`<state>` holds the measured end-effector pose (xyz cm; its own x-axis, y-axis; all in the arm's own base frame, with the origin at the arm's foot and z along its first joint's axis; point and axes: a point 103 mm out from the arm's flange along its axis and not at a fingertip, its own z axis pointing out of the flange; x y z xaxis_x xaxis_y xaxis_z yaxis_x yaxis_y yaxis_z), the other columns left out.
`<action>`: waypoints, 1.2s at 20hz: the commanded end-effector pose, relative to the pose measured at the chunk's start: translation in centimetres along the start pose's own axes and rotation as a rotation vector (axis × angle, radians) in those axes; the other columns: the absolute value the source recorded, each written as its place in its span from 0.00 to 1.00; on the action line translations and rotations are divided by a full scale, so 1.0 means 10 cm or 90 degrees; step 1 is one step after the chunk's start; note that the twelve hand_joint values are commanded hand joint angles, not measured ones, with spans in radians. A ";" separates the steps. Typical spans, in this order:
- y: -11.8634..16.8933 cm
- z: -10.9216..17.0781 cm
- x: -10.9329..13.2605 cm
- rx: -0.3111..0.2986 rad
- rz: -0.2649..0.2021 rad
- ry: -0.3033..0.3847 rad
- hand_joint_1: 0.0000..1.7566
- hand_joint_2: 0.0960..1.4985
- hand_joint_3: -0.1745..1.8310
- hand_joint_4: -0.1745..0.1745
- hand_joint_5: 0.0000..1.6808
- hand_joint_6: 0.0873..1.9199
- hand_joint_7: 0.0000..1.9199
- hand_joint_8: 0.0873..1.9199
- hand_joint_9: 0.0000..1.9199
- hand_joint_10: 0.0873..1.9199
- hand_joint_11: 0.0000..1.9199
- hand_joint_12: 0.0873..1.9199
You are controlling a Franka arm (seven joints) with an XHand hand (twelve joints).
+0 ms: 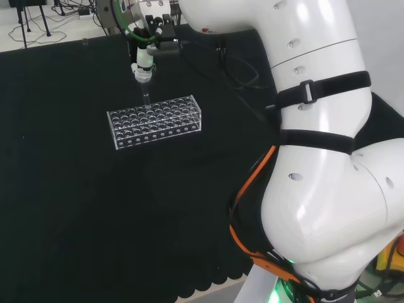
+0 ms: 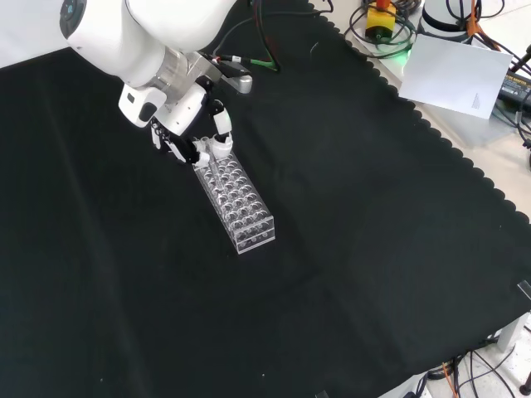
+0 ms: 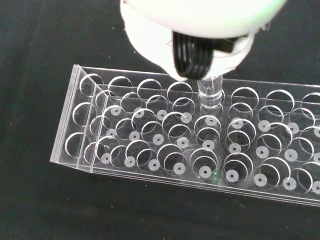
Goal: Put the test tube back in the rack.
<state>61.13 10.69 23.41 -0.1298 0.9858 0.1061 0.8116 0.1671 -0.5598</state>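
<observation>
A clear plastic rack [image 1: 154,122] with several rows of round holes lies on the black cloth; it also shows in the front view [image 2: 236,201] and close up in the wrist view [image 3: 190,145]. My hand [image 1: 145,60] hangs over the rack's far edge, fingers curled and pinched on a clear test tube [image 1: 146,98]. The tube stands upright. Its lower end [image 3: 210,95] sits in a hole of the rack's outer row. In the front view my hand [image 2: 187,137] is at the rack's upper-left end.
Black cloth [image 2: 348,249] spreads all round the rack. The arm's white links [image 1: 322,139] stand at the head view's right. Cables and a white sheet [image 2: 455,75] lie beyond the cloth's scalloped edge in the front view.
</observation>
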 end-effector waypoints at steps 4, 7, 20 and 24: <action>-0.02 -0.07 -0.04 -0.008 -0.001 0.004 0.82 0.35 0.43 0.00 0.78 0.26 0.72 0.37 0.75 0.03 0.38 0.63; -0.01 -0.06 -0.04 -0.009 -0.005 0.008 0.82 0.35 0.43 0.00 0.78 0.26 0.72 0.37 0.75 0.03 0.38 0.63; 0.00 -0.05 -0.02 -0.005 -0.005 0.012 0.82 0.35 0.43 0.00 0.78 0.26 0.72 0.37 0.75 0.03 0.38 0.63; 0.01 -0.04 -0.01 -0.001 -0.002 0.011 0.82 0.35 0.43 0.00 0.78 0.26 0.72 0.37 0.75 0.03 0.38 0.63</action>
<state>61.50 10.50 23.79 -0.1249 0.9842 0.1253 0.8145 0.1739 -0.5535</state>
